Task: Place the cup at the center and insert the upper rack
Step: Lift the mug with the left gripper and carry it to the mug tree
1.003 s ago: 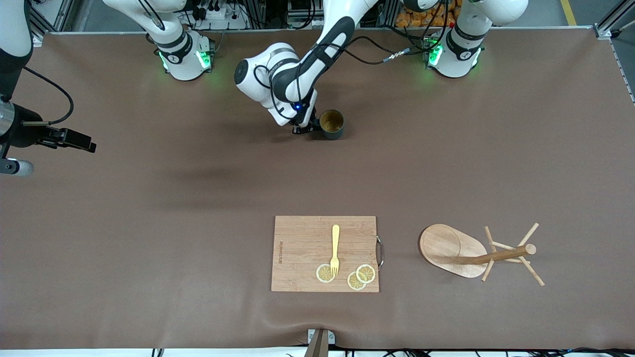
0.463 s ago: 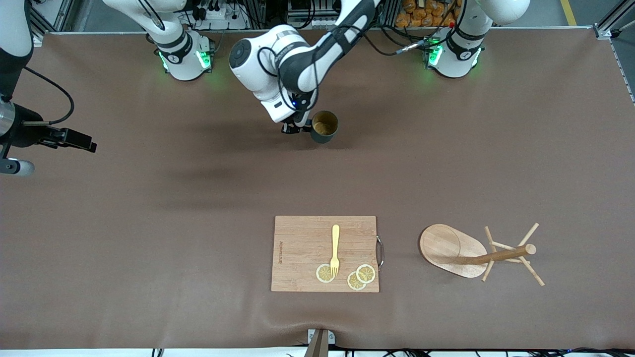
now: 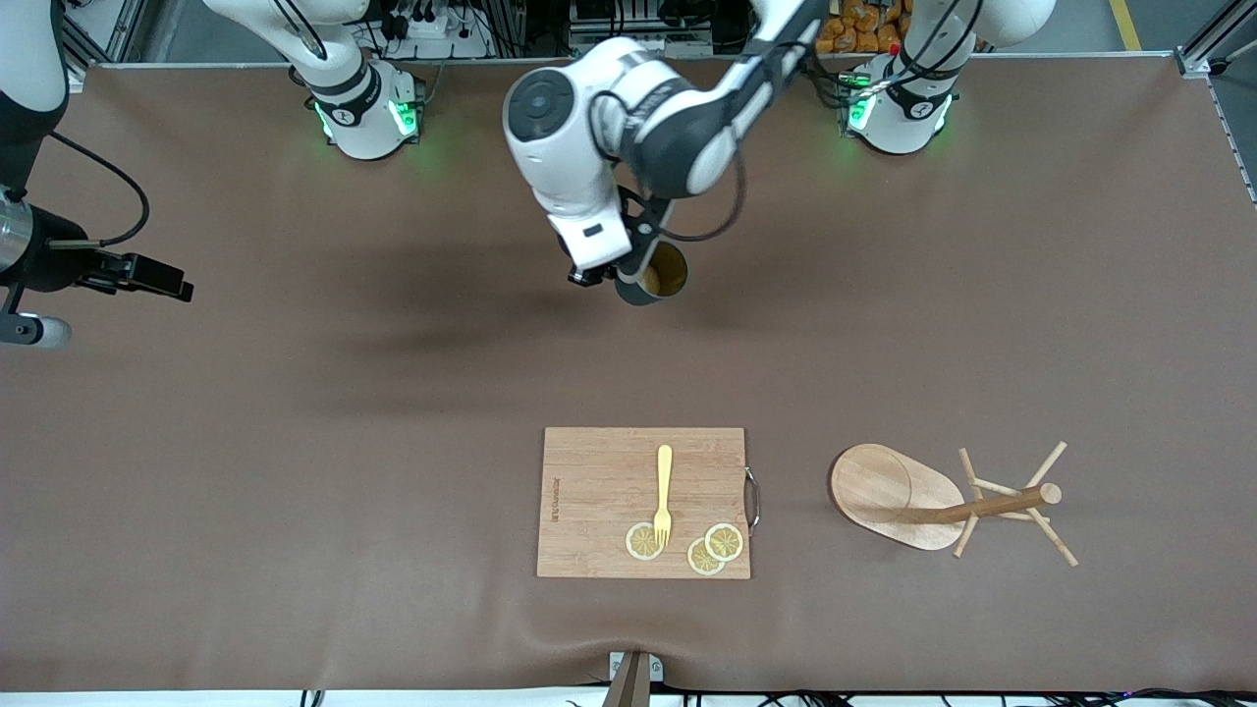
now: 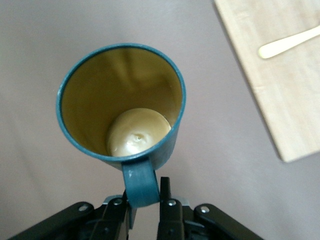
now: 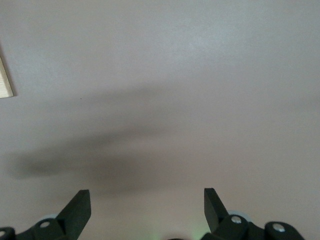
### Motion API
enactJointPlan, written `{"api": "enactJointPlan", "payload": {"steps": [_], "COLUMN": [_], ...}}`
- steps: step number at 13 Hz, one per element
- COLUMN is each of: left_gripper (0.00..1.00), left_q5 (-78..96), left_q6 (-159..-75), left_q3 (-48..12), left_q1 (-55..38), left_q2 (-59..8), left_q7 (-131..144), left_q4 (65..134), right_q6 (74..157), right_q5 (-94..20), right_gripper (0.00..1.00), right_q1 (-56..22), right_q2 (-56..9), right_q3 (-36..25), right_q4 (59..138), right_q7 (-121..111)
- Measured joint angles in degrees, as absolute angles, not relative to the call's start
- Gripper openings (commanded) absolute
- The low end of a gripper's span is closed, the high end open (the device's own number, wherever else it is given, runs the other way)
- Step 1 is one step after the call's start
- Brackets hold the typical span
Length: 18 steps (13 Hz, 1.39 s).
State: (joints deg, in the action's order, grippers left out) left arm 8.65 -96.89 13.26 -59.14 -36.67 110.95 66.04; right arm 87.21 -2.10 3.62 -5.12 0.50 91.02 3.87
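Steadiness matters most: with the left gripper clamped tight on the handle of the cup, carried upright over bare table, it should descend level at centre, while the right gripper waits wide open, empty.

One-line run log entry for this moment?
left end effector: shut on cup handle, lifted | right end effector: open, waiting | upper rack: standing on table

White arms, black joints, green-lit bases.
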Motion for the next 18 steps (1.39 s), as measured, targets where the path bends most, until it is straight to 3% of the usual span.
{"api": "enactJointPlan", "payload": {"steps": [10,18], "left_gripper": [0.0,0.0], "left_q5": [30.6,51.9], "left_q6": [-98.4,-97.2], "left_q3": [13.9,13.7], "left_q1": [-37.5,-21.4], "left_q2": [-26.8,-25.9], "left_q7": [83.9,65.7], "left_q4": [66.4,68.6], "right_q6": [90.5,93.7], "right_q5": [-2.2,-1.6], "right_gripper": [1.0,1.0], "right_q1": [3.6,3.6], "right_q2": [-5.1,-5.1], "right_q3": [0.8,0.7], "right_q4": [90.9,90.9], "right_q7": [3.9,0.9]}}
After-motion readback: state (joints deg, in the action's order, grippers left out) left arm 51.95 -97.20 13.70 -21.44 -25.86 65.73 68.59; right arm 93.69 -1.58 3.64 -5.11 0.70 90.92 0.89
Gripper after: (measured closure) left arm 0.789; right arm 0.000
